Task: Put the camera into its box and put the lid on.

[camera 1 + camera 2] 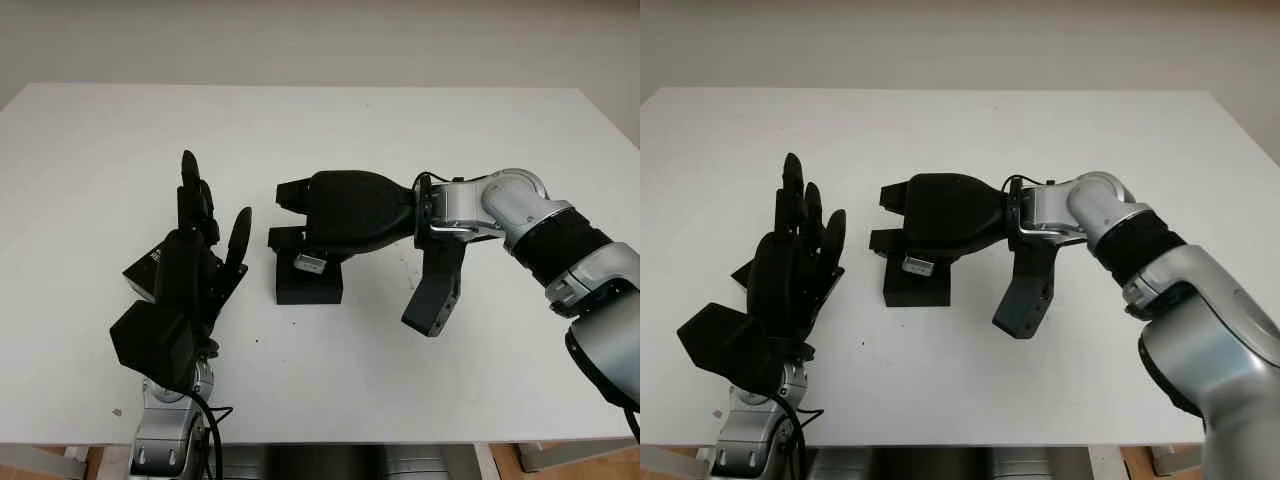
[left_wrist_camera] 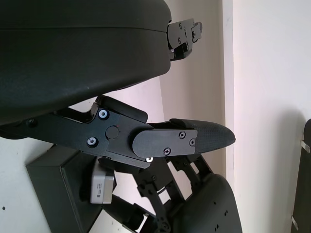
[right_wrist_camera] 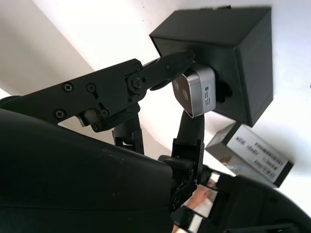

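White desk: my right hand [image 1: 300, 225] pinches the small, rigid, light camera [image 3: 194, 91] by its sides above the box [image 1: 309, 282]; left hand [image 1: 200, 250] open near the desk's front edge.

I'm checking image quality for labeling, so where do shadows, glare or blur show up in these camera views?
Left eye view: soft light, faint shadows beside the black box on the white table. Right wrist view: the silver camera in the right hand is crisp; background table washes out bright. Left wrist view: the left hand shell is dark.
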Controlling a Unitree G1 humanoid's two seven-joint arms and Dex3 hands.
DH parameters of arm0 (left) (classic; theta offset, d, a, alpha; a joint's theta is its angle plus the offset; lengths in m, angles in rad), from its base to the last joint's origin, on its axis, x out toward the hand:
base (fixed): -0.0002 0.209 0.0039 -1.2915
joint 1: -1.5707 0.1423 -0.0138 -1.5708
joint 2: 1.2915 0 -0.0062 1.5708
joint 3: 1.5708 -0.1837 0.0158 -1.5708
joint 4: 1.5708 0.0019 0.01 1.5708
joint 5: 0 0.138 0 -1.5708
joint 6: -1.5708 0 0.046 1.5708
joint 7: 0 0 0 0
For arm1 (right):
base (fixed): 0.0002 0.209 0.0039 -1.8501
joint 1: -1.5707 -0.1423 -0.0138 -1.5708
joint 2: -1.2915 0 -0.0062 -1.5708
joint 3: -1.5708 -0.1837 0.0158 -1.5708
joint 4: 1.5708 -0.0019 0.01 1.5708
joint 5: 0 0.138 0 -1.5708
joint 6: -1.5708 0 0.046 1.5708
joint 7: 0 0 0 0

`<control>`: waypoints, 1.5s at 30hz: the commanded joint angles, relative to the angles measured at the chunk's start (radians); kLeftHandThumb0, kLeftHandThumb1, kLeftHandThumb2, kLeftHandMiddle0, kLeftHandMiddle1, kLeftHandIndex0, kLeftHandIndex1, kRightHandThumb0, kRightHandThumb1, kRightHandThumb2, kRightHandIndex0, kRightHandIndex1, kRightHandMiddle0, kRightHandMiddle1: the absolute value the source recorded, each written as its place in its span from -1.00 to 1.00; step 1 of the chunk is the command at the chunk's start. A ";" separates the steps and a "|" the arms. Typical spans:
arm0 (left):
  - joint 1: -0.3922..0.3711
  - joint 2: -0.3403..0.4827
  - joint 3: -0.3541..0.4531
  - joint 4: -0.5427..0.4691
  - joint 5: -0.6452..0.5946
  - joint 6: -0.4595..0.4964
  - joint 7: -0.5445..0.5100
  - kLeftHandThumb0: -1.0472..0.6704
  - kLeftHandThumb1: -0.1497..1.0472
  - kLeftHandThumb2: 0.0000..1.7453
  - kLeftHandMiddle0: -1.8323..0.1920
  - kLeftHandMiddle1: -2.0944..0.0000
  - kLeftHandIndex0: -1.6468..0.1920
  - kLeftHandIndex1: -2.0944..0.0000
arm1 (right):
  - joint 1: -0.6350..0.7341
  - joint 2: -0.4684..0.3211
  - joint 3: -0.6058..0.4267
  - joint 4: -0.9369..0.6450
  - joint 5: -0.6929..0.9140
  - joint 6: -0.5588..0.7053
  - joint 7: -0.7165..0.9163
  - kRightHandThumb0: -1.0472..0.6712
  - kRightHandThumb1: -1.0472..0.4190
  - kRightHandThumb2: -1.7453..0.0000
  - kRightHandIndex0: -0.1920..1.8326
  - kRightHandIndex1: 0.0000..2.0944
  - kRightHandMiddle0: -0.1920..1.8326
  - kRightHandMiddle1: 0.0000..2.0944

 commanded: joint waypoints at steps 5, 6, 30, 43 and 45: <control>0.004 -0.006 0.002 -0.009 -0.007 -0.010 0.000 -0.58 1.00 -0.55 0.97 0.95 0.98 0.96 | 0.003 -0.037 0.032 -0.050 -0.031 0.003 0.040 -0.25 -0.96 0.93 -0.39 0.67 -0.43 0.44; 0.004 -0.003 0.001 -0.008 -0.004 -0.015 -0.001 -0.58 1.00 -0.56 0.97 0.95 0.98 0.96 | 0.005 -0.039 0.034 -0.054 -0.031 0.002 0.043 -0.24 -0.96 0.93 -0.38 0.69 -0.43 0.44; 0.019 -0.012 -0.003 -0.031 0.009 0.007 0.004 -0.59 1.00 -0.57 0.95 0.94 0.97 0.94 | 0.064 -0.078 0.018 -0.157 -0.021 0.061 0.123 -0.29 -0.93 0.94 -0.63 0.50 -0.58 -0.45; 0.015 -0.009 0.000 -0.026 0.006 0.003 0.000 -0.58 1.00 -0.58 0.96 0.95 0.97 0.95 | 0.130 -0.127 -0.087 -0.376 0.016 0.183 0.466 -0.27 -0.94 0.94 -0.55 0.82 -0.89 -0.92; 0.012 -0.009 0.000 -0.024 -0.004 0.004 -0.006 -0.58 1.00 -0.59 0.96 0.95 0.98 0.95 | 0.128 -0.130 -0.105 -0.392 0.040 0.182 0.519 -0.25 -0.94 0.94 -0.54 0.81 -0.88 -0.92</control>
